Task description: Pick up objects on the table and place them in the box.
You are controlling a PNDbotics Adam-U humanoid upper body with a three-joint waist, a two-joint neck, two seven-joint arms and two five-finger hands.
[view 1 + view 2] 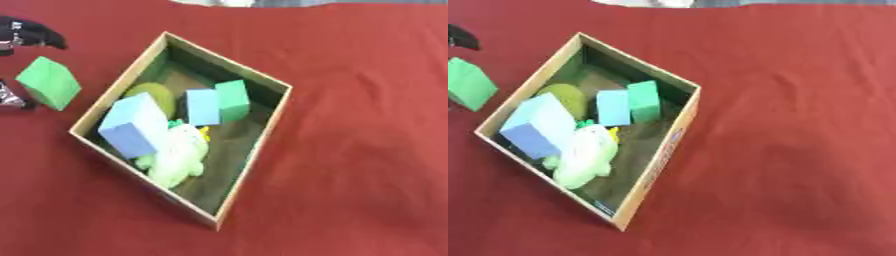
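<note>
Block [49, 82] left of box [262, 135] on table [359, 150]

A red cloth [350, 150] is covering the whole work surface — it is lying mostly flat, with faint creases and shallow folds showing toward the right side. At the far edge, near the top middle, a pale strip [214, 2] is peeking in beside a greyish patch [350, 2] — neither is clear enough to identify.

Cardboard box [677, 131] askew on red cloth [798, 125]. Inside: large blue block [537, 127], small blue block [612, 107], green block [644, 101], olive round thing [566, 97], pale green plush [586, 156]. Another green block [467, 83] at left edge, outside box. Dark hand [462, 36] part visible above it.
</note>
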